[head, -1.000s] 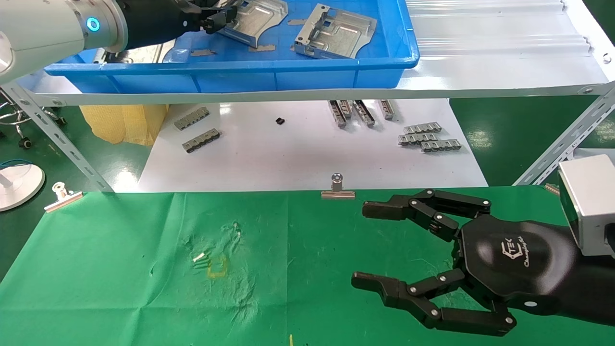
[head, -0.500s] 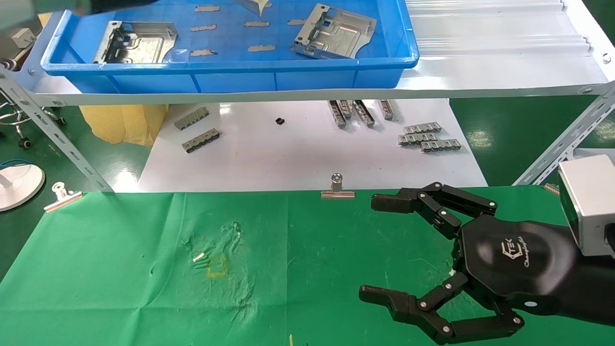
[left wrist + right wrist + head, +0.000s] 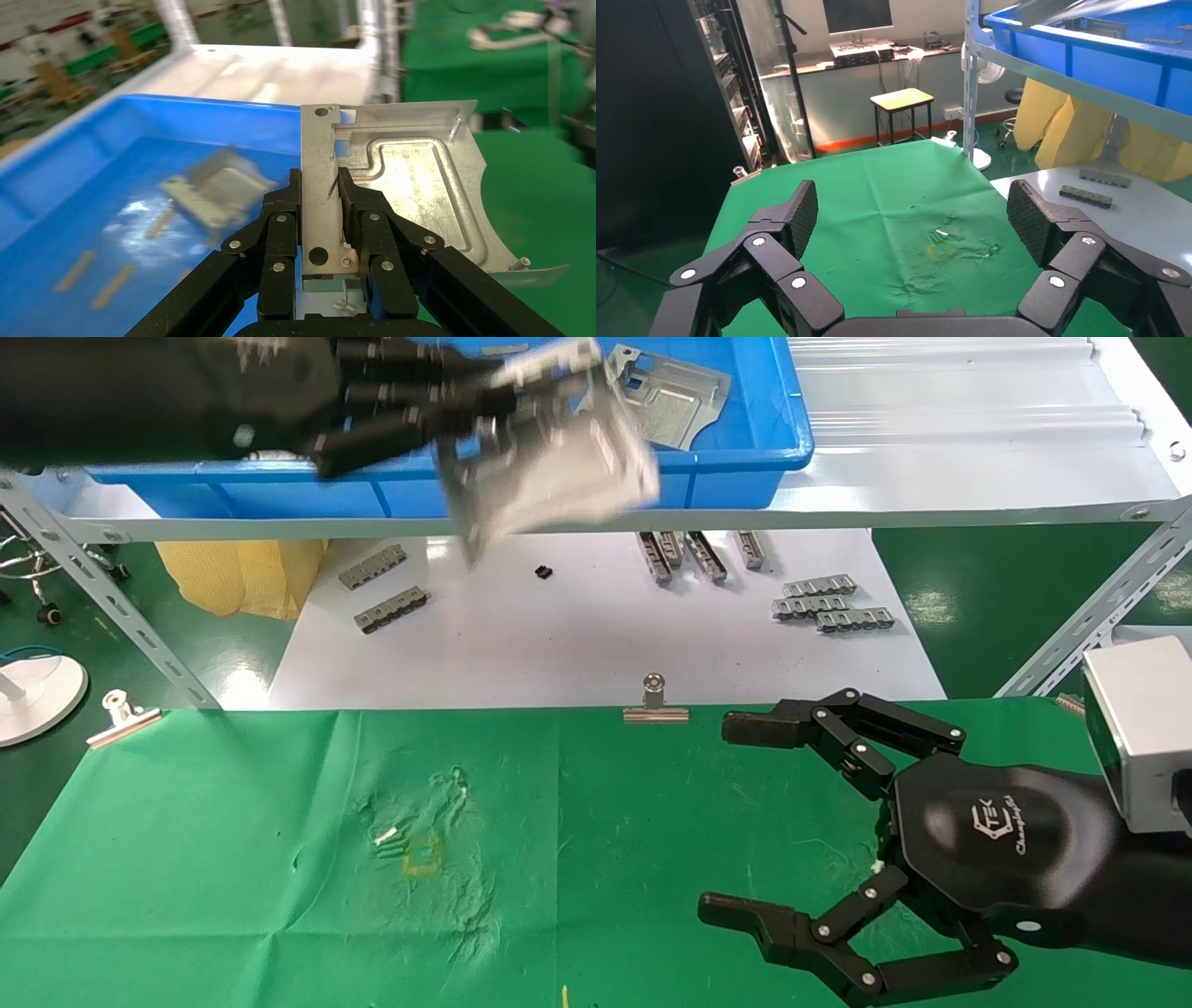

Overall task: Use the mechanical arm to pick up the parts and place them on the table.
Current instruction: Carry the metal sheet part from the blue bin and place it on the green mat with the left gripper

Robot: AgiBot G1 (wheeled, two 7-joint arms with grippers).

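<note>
My left gripper [image 3: 484,412] is shut on a shiny silver part [image 3: 549,458] and holds it in the air in front of the blue tray's front wall, above the white sheet. In the left wrist view its fingers [image 3: 281,210] clamp the part's [image 3: 415,189] bent-up edge. A second part [image 3: 670,398] lies in the blue tray [image 3: 605,491] and shows blurred in the left wrist view [image 3: 214,186]. My right gripper [image 3: 734,818] is open and empty well above the right side of the green table [image 3: 279,859]. The right wrist view shows its pads [image 3: 800,210] wide apart over the cloth.
The tray stands on a white metal shelf [image 3: 931,477] with slanted struts [image 3: 1090,617] at both sides. Small grey toothed strips [image 3: 829,603] lie on the white sheet [image 3: 559,645]. Silver clips [image 3: 655,705] hold the cloth's far edge. A yellowish stain [image 3: 419,854] marks the cloth.
My left gripper has lifted a part out of the tray and carried it right and back toward me over the tray's front wall. My right gripper has shifted slightly and stays open.
</note>
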